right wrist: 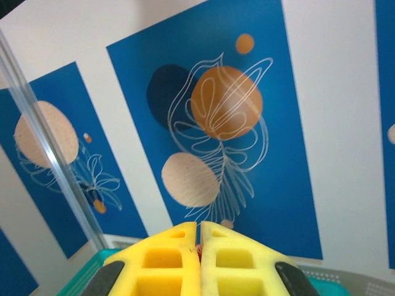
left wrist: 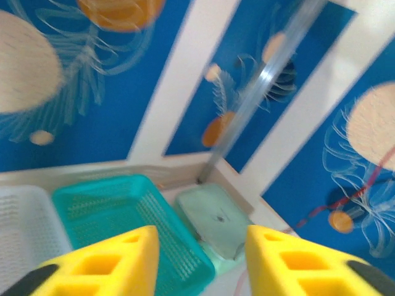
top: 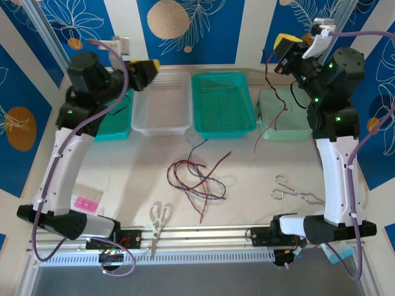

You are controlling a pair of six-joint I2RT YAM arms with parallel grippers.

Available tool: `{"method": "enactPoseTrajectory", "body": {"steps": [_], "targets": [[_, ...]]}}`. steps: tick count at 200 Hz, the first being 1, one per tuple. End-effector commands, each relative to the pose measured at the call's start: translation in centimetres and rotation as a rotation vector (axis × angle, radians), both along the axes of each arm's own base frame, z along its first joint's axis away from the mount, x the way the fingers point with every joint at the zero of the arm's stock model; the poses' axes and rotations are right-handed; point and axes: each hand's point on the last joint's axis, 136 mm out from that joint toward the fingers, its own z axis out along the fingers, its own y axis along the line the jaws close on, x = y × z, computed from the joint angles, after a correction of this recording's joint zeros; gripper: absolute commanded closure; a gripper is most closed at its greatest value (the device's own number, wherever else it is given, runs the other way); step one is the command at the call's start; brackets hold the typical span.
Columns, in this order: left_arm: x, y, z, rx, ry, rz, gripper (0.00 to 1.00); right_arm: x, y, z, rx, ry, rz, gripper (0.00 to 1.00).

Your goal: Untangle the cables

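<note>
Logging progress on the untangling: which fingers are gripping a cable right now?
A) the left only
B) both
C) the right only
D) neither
C: the right fingers are pressed together with a red cable hanging from them, while the left fingers stand apart with nothing between them.

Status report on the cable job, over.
Left gripper open, empty, raised. Right gripper shut on red cable, hanging over pale tray. Other cables tangled mid-table. Scissors and forceps nearby, apart from tangle.
</note>
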Motion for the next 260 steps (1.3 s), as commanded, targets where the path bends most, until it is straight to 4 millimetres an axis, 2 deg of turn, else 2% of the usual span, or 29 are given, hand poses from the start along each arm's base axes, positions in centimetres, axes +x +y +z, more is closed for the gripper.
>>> {"method": "enactPoseTrajectory", "body": {"steps": [1, 11, 52, 100, 144, 176, 218, 224, 247, 257, 260], "targets": [[-1.6, -4.3, 0.6, -0.026, -0.096, -0.15, 0.47, -0.4, 1.2, -1.5, 0.0, 0.047, 0.045, 1.0], [-2.1, -5.7, 0.6, -0.027, -0.127, -0.179, 0.4, -0.1, 1.6, -2.1, 0.008, 0.062, 0.049, 1.0], [-5.0, -11.1, -0.1, 0.031, -0.359, -0.229, 0.27, 0.6, 3.5, -3.5, 0.025, 0.097, 0.068, 1.0], [-6.3, -15.5, 0.3, -0.06, -0.346, -0.36, 0.22, 0.7, 5.4, -4.6, 0.025, 0.116, 0.109, 1.0], [-5.1, -17.4, 1.1, -0.078, -0.359, -0.341, 0.21, 0.4, 7.1, -4.9, 0.021, 0.12, 0.143, 1.0], [-5.4, -18.5, 2.2, -0.141, -0.349, -0.397, 0.25, 0.3, 7.9, -5.3, 0.013, 0.127, 0.157, 1.0], [-4.7, -19.2, 2.7, -0.179, -0.338, -0.391, 0.4, 0.1, 8.7, -5.4, 0.005, 0.127, 0.177, 1.0], [-4.6, -19.3, 2.7, -0.186, -0.334, -0.388, 0.48, 0.0, 8.8, -5.5, 0.003, 0.129, 0.181, 1.0], [-4.0, -19.3, 2.6, -0.196, -0.311, -0.371, 0.88, -0.1, 8.9, -5.5, -0.006, 0.128, 0.182, 1.0], [-3.9, -19.3, 2.4, -0.192, -0.304, -0.366, 1.0, -0.2, 8.8, -5.3, -0.009, 0.124, 0.177, 1.0], [-3.9, -19.2, 2.3, -0.192, -0.303, -0.363, 1.0, -0.2, 8.7, -5.3, -0.01, 0.122, 0.176, 1.0]]}}
